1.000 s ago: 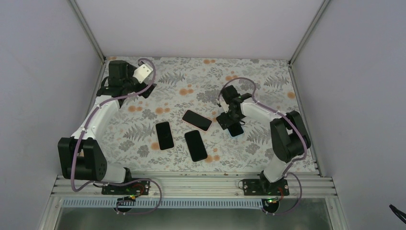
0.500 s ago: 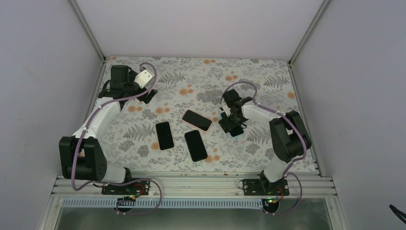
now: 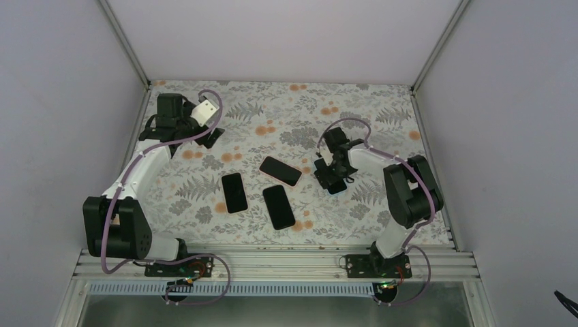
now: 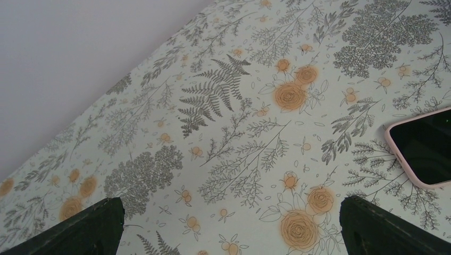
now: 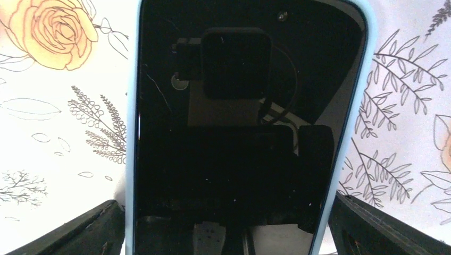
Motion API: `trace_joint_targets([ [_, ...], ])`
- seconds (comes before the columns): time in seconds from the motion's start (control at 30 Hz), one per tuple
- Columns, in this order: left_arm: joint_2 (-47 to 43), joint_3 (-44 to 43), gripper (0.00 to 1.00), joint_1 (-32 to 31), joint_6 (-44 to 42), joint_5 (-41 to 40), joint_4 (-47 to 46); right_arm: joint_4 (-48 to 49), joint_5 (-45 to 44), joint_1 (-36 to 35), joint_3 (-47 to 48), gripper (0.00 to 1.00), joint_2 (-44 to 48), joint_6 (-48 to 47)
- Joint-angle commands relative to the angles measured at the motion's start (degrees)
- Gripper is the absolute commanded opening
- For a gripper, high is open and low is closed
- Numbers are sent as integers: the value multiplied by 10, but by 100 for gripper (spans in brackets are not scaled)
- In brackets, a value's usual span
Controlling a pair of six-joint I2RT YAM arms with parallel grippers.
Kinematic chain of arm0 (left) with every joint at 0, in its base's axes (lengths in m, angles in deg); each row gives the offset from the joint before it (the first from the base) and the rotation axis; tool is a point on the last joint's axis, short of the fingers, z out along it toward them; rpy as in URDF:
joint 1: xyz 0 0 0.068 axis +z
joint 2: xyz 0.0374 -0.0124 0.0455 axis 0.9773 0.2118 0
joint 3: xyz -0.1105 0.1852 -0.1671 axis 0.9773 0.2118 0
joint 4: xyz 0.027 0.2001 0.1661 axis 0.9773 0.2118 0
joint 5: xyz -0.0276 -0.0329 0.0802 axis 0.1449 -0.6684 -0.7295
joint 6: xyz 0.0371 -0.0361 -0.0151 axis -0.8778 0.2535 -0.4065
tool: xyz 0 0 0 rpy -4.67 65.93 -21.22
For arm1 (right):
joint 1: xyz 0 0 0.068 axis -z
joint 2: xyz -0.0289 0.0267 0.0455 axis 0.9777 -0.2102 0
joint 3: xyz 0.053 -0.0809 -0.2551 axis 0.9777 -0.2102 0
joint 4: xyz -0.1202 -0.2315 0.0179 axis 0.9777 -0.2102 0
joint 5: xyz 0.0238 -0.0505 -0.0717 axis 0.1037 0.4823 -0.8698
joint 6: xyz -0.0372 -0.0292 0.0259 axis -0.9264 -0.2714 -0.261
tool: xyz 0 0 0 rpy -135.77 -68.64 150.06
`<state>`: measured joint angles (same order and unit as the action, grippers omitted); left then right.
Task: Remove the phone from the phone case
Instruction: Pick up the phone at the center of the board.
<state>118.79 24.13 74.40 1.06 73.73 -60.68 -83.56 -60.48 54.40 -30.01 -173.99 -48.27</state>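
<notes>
**Right pincer (image 3: 333,178) closes in on the phone (image 5: 234,133)**

Over the last second I've eased the right pincer down over the phone. Its fingers stand apart on either side, so I judge a grasp is near. The phone lies face up on the surface (image 3: 272,109), right of centre, its dark glossy screen seated in the pale blue phone case (image 5: 131,106). The left pincer (image 4: 228,228) hangs spread apart at far left.

and here we are in a robotics lab test cell: plain pale walls (image 3: 286,34) box the bench in on three sides, aluminium frame posts (image 3: 124,44) climb the corners, the left arm (image 3: 140,170) and right arm (image 3: 402,187) sit bolted to a slotted metal rail (image 3: 272,262), purple cables (image 3: 213,122) loop along them, and phones (image 3: 234,192) lie spread on a floral table cover (image 3: 272,109).
</notes>
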Motion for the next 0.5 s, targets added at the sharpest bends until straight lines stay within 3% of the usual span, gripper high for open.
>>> trace_joint_targets([
  [0.0,-5,3,100,0,-2,21,9,-5,26,9,-9,96,-27,-13],
  [0.3,14,-14,100,-4,-15,35,41,-11,44,14,-5,79,-28,-13],
  [0.47,35,-37,100,-20,-16,54,57,-24,45,13,14,76,-14,-13],
])
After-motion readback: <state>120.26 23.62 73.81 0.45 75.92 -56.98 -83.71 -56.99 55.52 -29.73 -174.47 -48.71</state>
